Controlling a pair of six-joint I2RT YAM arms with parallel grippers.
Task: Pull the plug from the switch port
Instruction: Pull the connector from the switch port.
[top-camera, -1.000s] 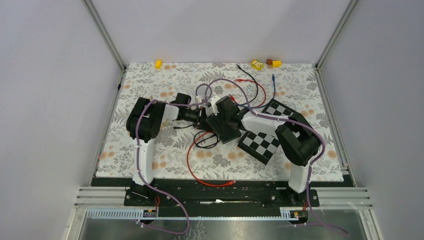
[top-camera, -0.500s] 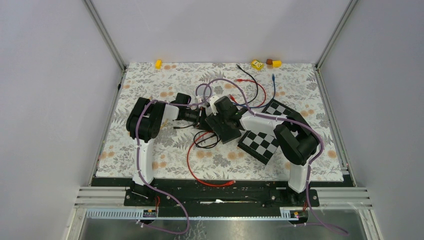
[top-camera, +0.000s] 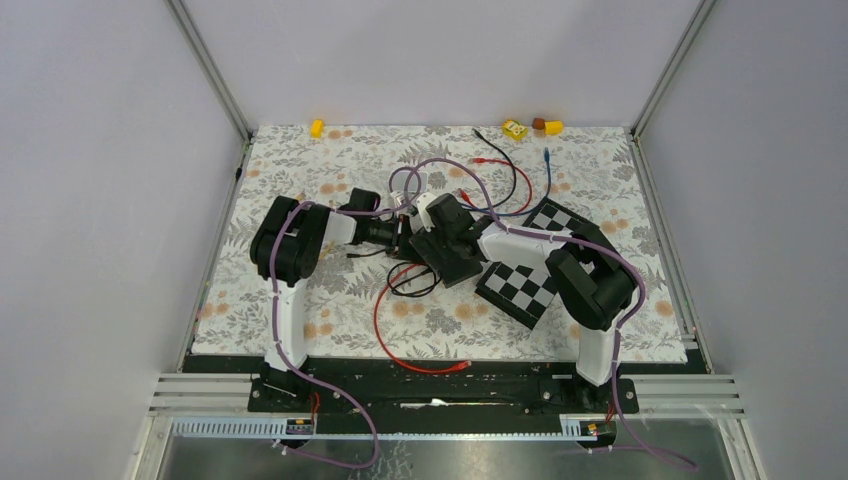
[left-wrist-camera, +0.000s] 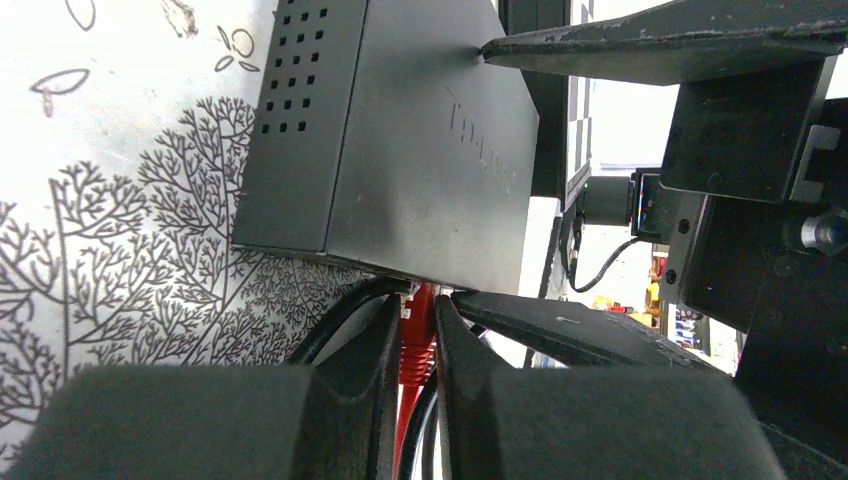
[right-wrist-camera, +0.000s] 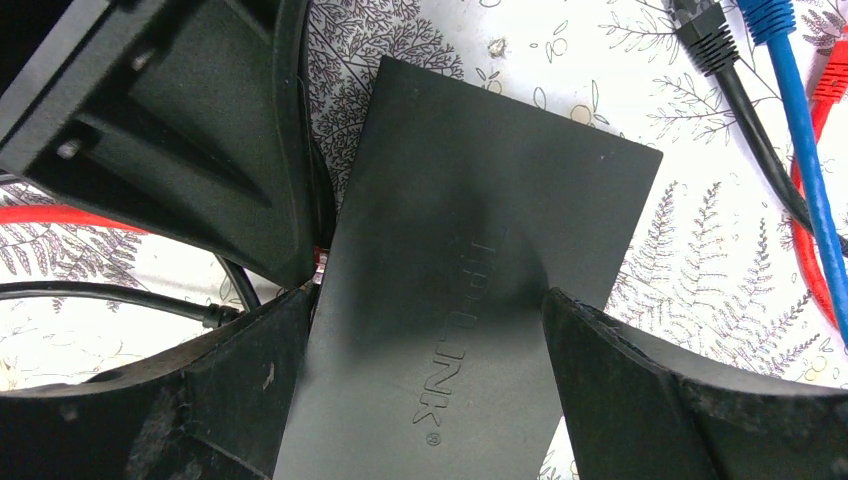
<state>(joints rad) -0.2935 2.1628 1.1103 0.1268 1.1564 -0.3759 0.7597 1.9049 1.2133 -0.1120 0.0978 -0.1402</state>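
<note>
Both grips are on: left fingers (left-wrist-camera: 355, 385) pinch the red plug (left-wrist-camera: 416, 340), right fingers (right-wrist-camera: 250, 390) clamp the switch (right-wrist-camera: 470, 270). The pull itself seems left to do.

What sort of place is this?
Probably a robot test bench in a lab: two arms bolted side by side, metal framing around bare walls, plus checkerboards, loose cables and a switch on a mat.

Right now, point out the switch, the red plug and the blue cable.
switch (right-wrist-camera: 480, 260), right wrist view, middle of its top face.
red plug (left-wrist-camera: 417, 330), left wrist view, its body just outside the switch's edge.
blue cable (right-wrist-camera: 802, 150), right wrist view, partway along the cord.
</note>
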